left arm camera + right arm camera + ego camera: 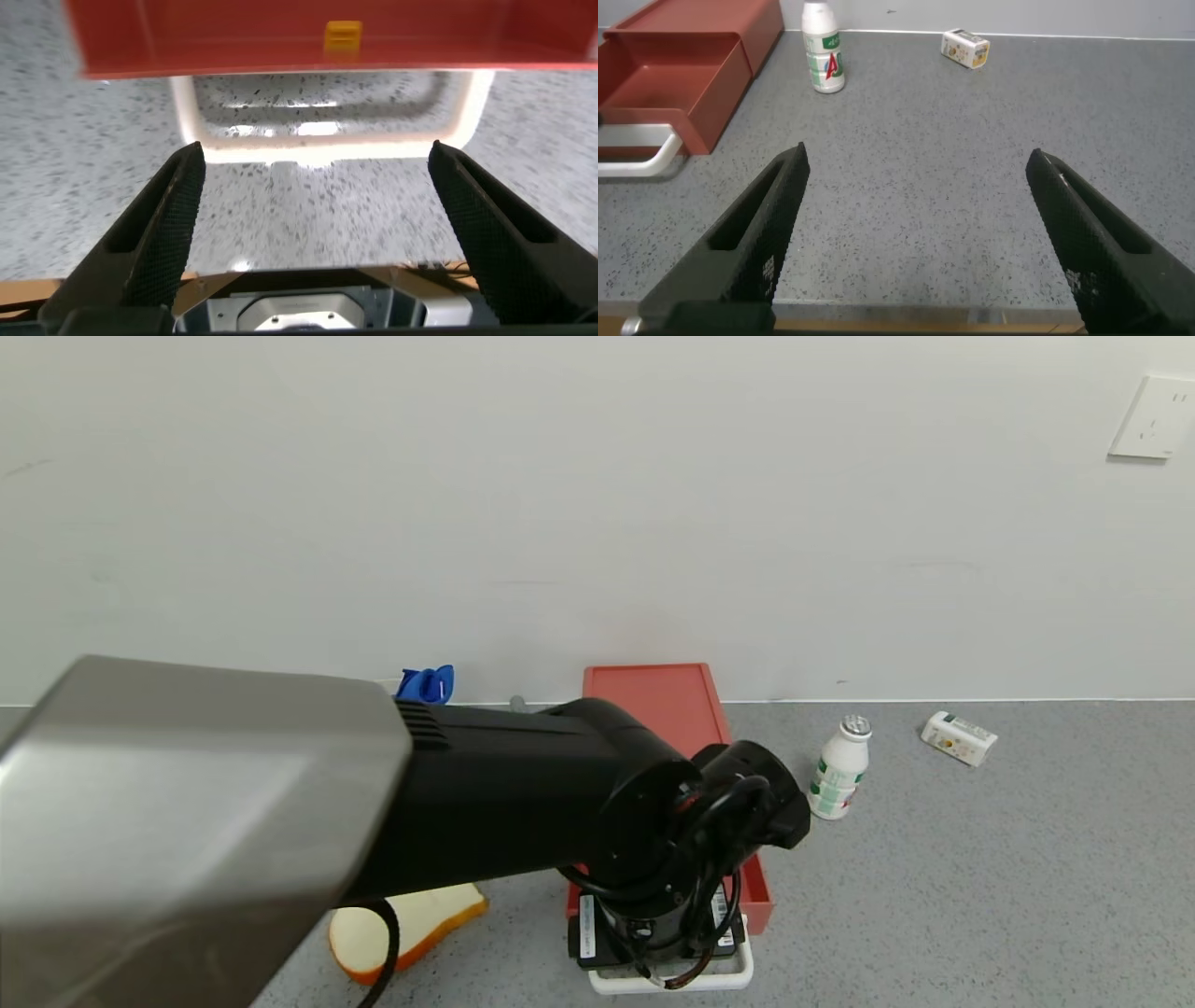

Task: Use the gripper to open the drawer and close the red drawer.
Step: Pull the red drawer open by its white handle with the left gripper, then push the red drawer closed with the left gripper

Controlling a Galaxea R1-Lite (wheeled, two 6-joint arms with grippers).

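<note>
The salmon-red drawer (653,702) stands against the wall, and its tray (668,79) is pulled out toward me. The white loop handle (672,982) sticks out at the front. My left gripper (661,947) hangs right over the handle. In the left wrist view the gripper (316,151) is open, and its fingertips (187,168) flank the handle's bar (327,145) without closing on it. The red drawer front (234,42) lies just beyond. My right gripper (918,161) is open and empty, well above the counter to the right of the drawer, and is out of the head view.
A white bottle (840,770) stands just right of the drawer and also shows in the right wrist view (822,49). A small carton (959,737) lies farther right. A bread slice (411,922) lies left of the drawer, and a blue object (427,683) sits by the wall.
</note>
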